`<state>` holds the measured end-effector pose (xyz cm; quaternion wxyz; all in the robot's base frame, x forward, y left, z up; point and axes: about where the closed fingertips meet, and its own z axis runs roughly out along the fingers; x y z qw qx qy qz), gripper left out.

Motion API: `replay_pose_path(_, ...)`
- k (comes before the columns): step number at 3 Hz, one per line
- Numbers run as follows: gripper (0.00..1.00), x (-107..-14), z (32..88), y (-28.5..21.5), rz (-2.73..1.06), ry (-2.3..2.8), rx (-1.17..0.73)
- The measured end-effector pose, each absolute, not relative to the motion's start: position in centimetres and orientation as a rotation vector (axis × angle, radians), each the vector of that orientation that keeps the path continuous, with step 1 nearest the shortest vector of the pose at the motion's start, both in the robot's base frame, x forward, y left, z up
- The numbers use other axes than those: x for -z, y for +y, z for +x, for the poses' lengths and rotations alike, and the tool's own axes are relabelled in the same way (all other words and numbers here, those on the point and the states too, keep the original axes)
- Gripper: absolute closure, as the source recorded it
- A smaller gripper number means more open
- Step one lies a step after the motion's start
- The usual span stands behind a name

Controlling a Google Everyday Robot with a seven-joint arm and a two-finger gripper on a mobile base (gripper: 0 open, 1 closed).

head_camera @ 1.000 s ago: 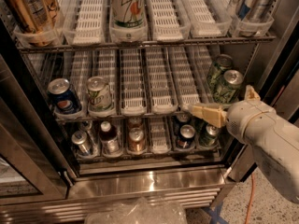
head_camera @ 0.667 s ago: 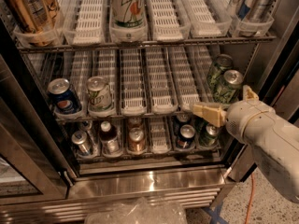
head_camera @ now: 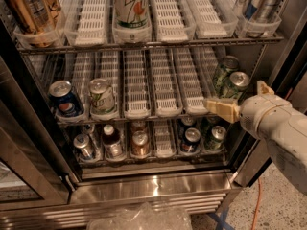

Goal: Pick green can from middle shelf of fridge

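The green can [head_camera: 237, 86], dark green with a silver top, stands at the right end of the middle shelf [head_camera: 162, 87], with a second dark green can [head_camera: 223, 72] just behind it. My gripper [head_camera: 235, 96] is at the front right of this shelf, open. One tan finger [head_camera: 219, 108] points left just below and in front of the can; the other [head_camera: 263, 87] is to the can's right. The can is not held. The fridge [head_camera: 153, 188] stands open.
A blue can [head_camera: 64, 99] and a pale green labelled can [head_camera: 101, 96] stand at the shelf's left. The top shelf holds a white-green can [head_camera: 130, 6] and brown cans [head_camera: 29, 11]. Bottles and cans [head_camera: 140, 144] fill the bottom shelf. An orange cable [head_camera: 259, 202] lies on the floor.
My gripper has shifted a little to the right and up, closer to the green can. The cans have not moved.
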<state>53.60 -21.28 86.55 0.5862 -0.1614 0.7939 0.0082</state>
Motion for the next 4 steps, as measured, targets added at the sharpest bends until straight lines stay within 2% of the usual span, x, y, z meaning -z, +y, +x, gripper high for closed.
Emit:
replay_pose_path(3,0.10,-85.6,54.2,-23.9,-0.396,1.869,0.039)
replay_pose_path(4,0.08,-86.7,54.4,-26.3,-0.363,1.846,0.069)
